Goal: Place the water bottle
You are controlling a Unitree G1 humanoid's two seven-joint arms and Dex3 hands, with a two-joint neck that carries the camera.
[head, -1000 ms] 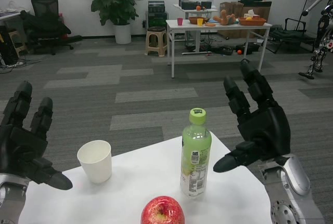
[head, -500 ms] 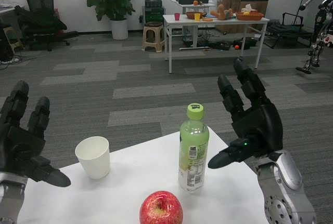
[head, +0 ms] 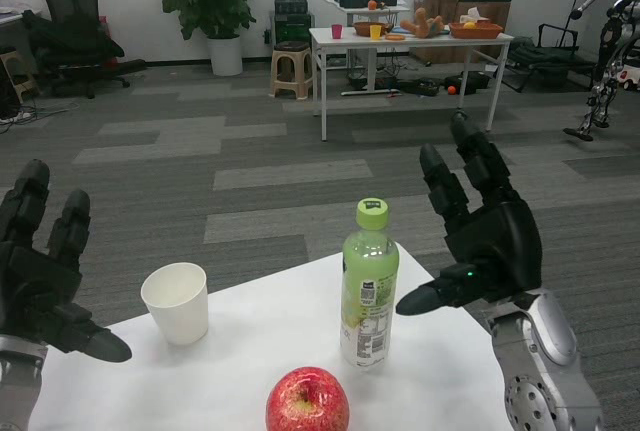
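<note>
Apple (head: 307,403) and both forearms cut by bottom edge; far-table items too small

A green water bottle (head: 369,286) stands upright on the white worktop (head: 250,351), with a white paper cup (head: 176,302) to its left and a red apple (head: 307,403) in front of it at the near edge. The right hand (head: 484,236) is raised just beside the bottle, fingers spread and thumb pointing toward it without touching. The left hand (head: 40,281) hangs with fingers apart past the cup, holding nothing.
</note>
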